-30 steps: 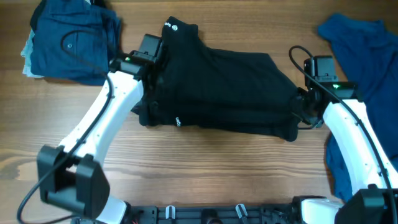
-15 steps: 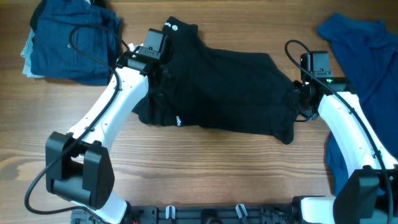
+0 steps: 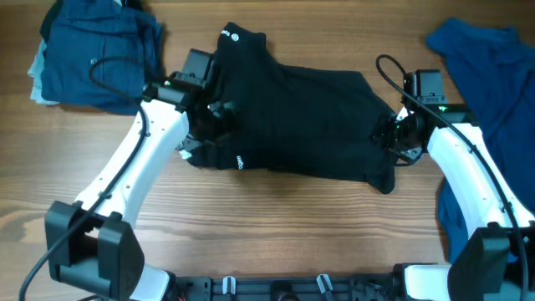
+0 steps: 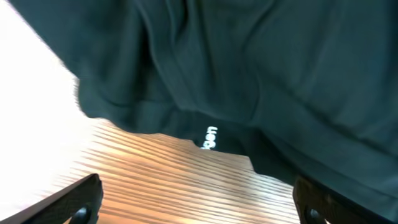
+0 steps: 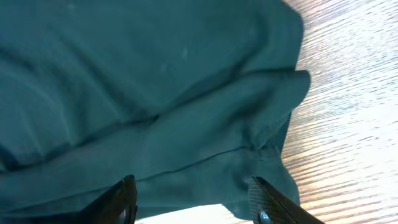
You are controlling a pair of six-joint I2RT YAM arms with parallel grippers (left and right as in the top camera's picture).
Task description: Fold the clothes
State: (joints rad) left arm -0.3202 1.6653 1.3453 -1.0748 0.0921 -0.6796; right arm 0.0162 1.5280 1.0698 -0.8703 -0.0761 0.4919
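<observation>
A black garment lies folded across the middle of the wooden table, a small white logo near its front left hem. My left gripper hovers over its left end, jaws wide apart. In the left wrist view the gripper has bare wood between its fingertips, and the black garment lies just beyond. My right gripper is at the garment's right edge. Seen from the right wrist, the gripper is open above the black cloth and grips nothing.
A folded pile of blue clothes sits at the back left corner. A loose blue garment lies along the right side, partly under my right arm. Bare wood runs along the front edge.
Both grippers have opened and let go of the black garment. Its front layer now lies flat, and its lower edge is in about the same place as before.
</observation>
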